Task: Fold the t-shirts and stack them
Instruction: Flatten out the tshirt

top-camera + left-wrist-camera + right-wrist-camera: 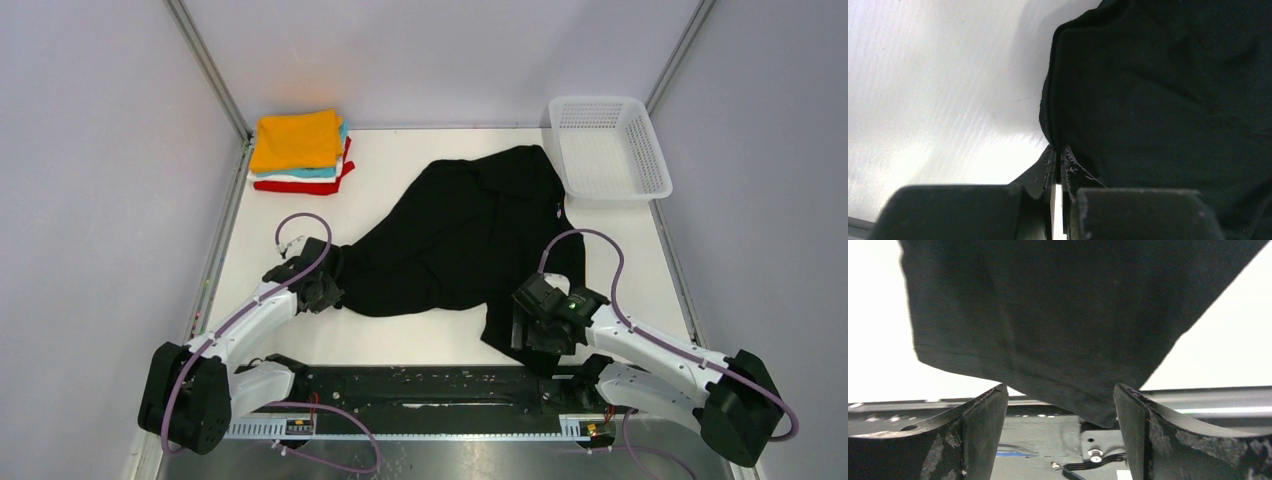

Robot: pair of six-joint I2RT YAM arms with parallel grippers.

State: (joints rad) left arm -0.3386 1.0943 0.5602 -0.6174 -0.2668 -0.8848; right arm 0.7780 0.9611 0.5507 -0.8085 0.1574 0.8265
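Currently in hand: getting two grips on the black t-shirt [460,240] so it can be spread flat; by my reading the fold itself is not yet begun.
Black t-shirt: lies crumpled across the middle of the desk [400,345], running from about 8 o'clock up to 1 o'clock, where it touches the white basket [608,145]. A corner hangs past the near edge at 5 o'clock, over the dark rail [1198,397].
Folded stack [298,150]: orange on top with teal, white and red beneath, at 11 o'clock, well apart from the black one.
Left tool [1058,155]: at 8 o'clock, fingers together, pinched on the shirt's hem edge as far as its wrist view shows.
Right tool [1060,400]: at 5 o'clock, fingers apart, the hanging corner between them and not yet gripped.
Next move calls for: bringing the right fingers together on that corner, deep enough to catch the hem; then both arms lifting and drawing apart to pull the cloth taut.
Risk, as a judgement: the left pinch is right at the edge and could slip under tension.
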